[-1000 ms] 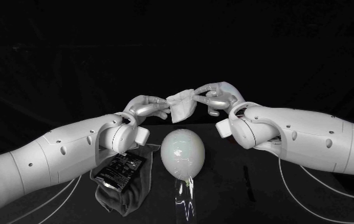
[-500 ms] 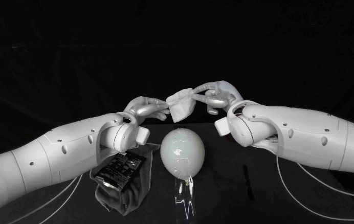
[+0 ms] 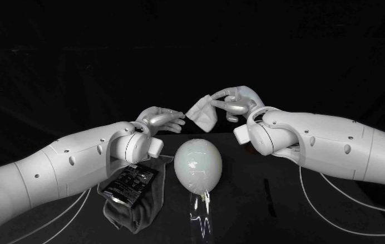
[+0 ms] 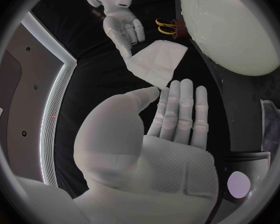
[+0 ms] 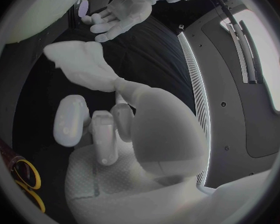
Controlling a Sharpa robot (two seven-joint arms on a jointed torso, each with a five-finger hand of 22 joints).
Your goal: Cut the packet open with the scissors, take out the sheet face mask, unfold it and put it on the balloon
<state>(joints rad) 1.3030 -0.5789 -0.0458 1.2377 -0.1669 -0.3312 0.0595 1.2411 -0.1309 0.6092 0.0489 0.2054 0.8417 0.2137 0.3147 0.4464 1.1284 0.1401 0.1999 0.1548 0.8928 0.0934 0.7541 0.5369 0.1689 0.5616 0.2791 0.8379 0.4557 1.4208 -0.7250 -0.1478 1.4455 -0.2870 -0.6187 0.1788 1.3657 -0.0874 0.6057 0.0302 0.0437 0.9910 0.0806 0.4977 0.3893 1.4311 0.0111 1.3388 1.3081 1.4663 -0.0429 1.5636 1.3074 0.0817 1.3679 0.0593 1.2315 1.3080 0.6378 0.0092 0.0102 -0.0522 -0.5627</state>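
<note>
Black table [image 3: 241, 210] and dark backdrop, head view. The right hand [image 3: 232, 103] is raised above the far end of the balloon [image 3: 198, 164] and pinches the folded sheet face mask [image 3: 202, 112] by its upper corner between thumb and fingertips; the mask hangs down and slightly toward the left hand, clear of the balloon. The left hand [image 3: 161, 118] is empty, its fingers loosely spread. It is just beside the mask's lower edge and a little below it, with a narrow gap between them.

In the left wrist view the outstretched fingers [image 4: 180, 109] point at the mask, and the thumb tip comes close to its nearest corner. The right wrist view shows the mask fanning out from the pinch, with the left palm facing it from beyond.

The balloon, pale and egg-shaped, lies on the table between the two forearms with its knotted end toward the robot. The dark packet [image 3: 128, 184] rests on a grey cloth [image 3: 136, 213] under the left forearm, near the balloon. Yellow-handled scissors [image 4: 167, 26] lie on the table past the balloon.
</note>
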